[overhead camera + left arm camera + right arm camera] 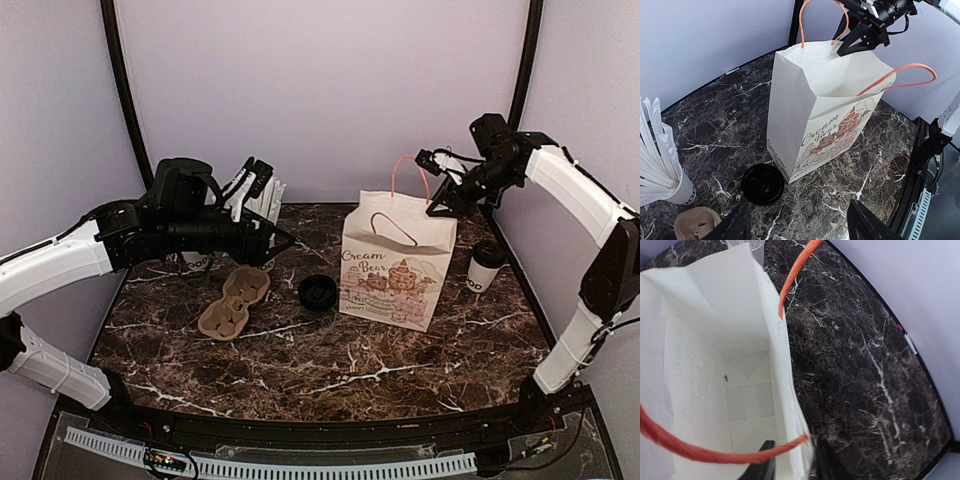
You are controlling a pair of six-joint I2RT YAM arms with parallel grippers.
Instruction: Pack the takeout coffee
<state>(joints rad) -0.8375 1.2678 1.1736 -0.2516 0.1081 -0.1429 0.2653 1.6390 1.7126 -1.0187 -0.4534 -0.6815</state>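
Observation:
The takeout coffee [487, 267], a small white cup with a black lid, stands on the marble table to the right of the paper bag [395, 265]. The bag stands upright and open, and the right wrist view shows its inside [745, 400] holding nothing. My right gripper [441, 204] is at the bag's back right rim. In the right wrist view the right gripper [795, 462] straddles the bag wall, one finger inside and one outside, still apart. My left gripper [800, 227] hovers open over the table left of the bag, holding nothing.
A loose black lid [318, 292] lies by the bag's left foot. A brown cup carrier [233, 302] lies further left. A white cup of straws [660, 160] stands at the back left. The bag's orange handles [900, 75] stick up.

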